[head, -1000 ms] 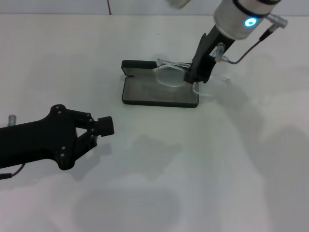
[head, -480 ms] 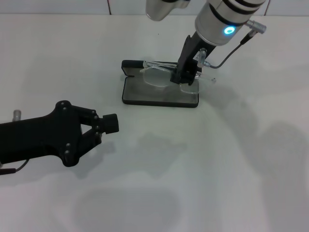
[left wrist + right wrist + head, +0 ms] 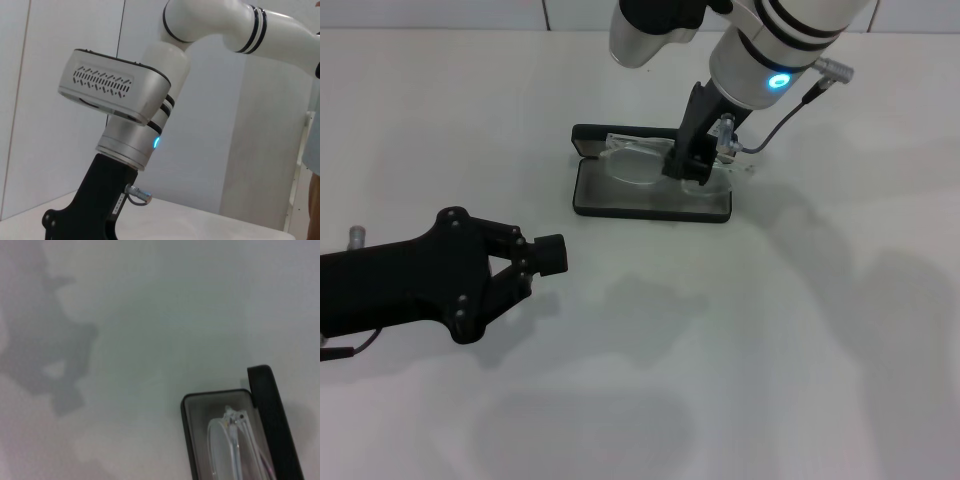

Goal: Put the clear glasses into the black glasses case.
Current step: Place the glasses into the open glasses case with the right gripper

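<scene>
The black glasses case (image 3: 620, 201) lies open near the table's far middle, grey lining up, with its lid (image 3: 603, 135) raised along the far edge. My right gripper (image 3: 684, 166) reaches down over the case's right half and is shut on the clear glasses (image 3: 634, 164). The glasses hang low over the lining, their right end still jutting past the case's right edge. In the right wrist view a clear lens (image 3: 222, 447) with folded arms shows inside the case (image 3: 185, 412). My left gripper (image 3: 548, 256) is shut and hovers at the near left, well apart from the case.
The white table (image 3: 800, 330) spreads around the case, with only shadows on it. A white wall with a dark seam (image 3: 544, 14) runs along the far edge. The left wrist view shows my right arm (image 3: 120, 90) against that wall.
My right gripper has carried the clear glasses leftward and lower, from partly over the case to more fully over its lining. The left gripper shifted slightly at first, then stayed still.
</scene>
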Robot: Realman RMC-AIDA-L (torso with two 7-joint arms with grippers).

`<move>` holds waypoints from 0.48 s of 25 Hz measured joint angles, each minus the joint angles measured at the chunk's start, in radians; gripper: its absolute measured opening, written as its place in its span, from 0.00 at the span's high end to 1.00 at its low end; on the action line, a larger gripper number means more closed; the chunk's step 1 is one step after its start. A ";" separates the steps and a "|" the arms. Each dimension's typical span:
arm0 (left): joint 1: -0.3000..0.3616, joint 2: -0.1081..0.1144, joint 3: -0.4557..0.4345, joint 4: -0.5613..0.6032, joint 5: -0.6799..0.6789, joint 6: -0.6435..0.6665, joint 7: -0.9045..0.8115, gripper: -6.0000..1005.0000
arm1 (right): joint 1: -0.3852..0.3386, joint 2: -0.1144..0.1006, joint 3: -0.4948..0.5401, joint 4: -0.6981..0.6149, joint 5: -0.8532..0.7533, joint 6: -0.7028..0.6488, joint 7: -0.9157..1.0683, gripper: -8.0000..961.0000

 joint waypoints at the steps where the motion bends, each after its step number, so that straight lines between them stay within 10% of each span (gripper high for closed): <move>1: 0.000 0.000 0.000 0.000 0.000 0.000 0.000 0.92 | -0.001 0.000 -0.003 0.005 0.011 0.008 0.000 0.93; 12: -0.003 0.000 0.001 0.000 0.000 0.000 0.000 0.91 | 0.019 0.000 -0.013 0.067 0.064 0.023 0.000 0.93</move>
